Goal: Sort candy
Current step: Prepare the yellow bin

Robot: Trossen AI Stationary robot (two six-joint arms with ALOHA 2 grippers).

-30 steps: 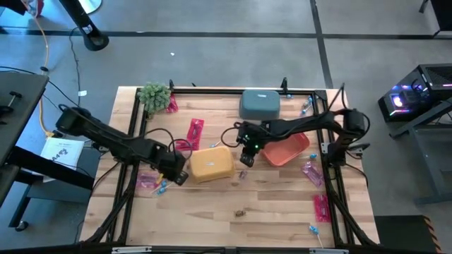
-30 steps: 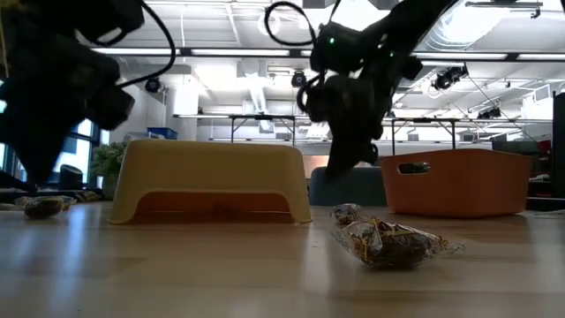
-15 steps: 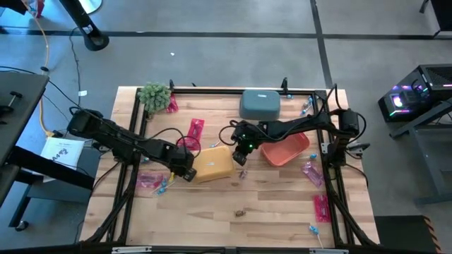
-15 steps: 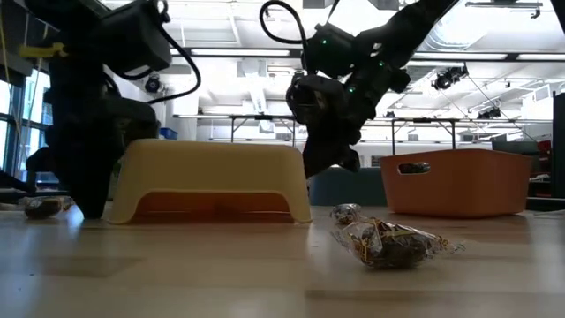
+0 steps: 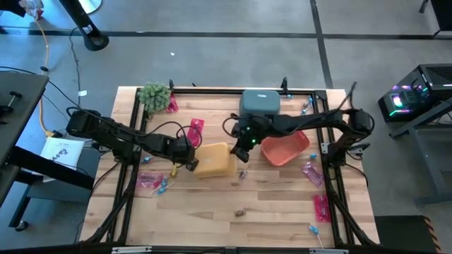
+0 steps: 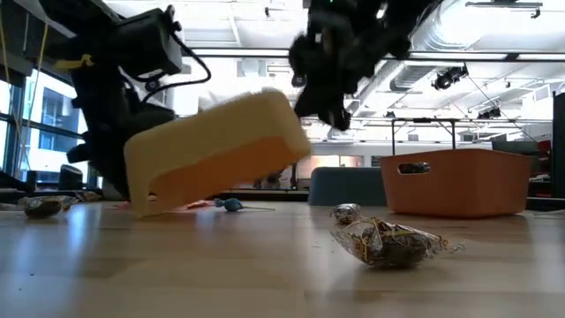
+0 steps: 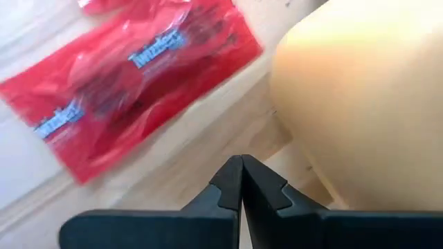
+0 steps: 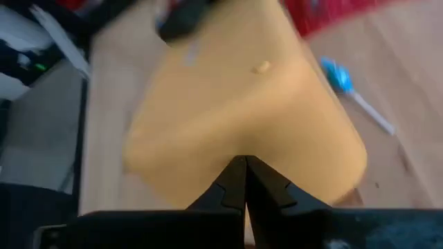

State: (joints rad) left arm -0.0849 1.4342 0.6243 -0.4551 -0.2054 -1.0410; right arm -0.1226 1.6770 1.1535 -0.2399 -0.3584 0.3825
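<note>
two grippers flank the yellow bin [image 5: 214, 160] mid-table, and you have it tipped: in the low view its right end is raised and its left edge rests on the wood. the left gripper [image 5: 189, 161] sits at the bin's left edge with fingers clenched on nothing, the wrist view showing them pressed together just beside the bin wall. the right gripper [image 5: 242, 153] hangs over the bin's right end, fingers also clenched and empty.

no candy is held. a pink packet [image 5: 195, 129] lies just beyond the bin, another packet [image 5: 321, 207] lies near the right edge, and a brown piece [image 6: 384, 241] rests on the near wood. a lollipop [image 6: 231, 205] shows under the tilted bin in the low view. the orange bin [image 5: 285, 149] and grey bin [image 5: 260, 104] stand to the right and far side.

this looks like the step of righting the upturned bin, with sorting not yet begun. next you'd want to carry the tilt through until the opening faces up, then free the fingers before reaching for sweets. watch that the bin doesn't slide onto the candy nearby.
</note>
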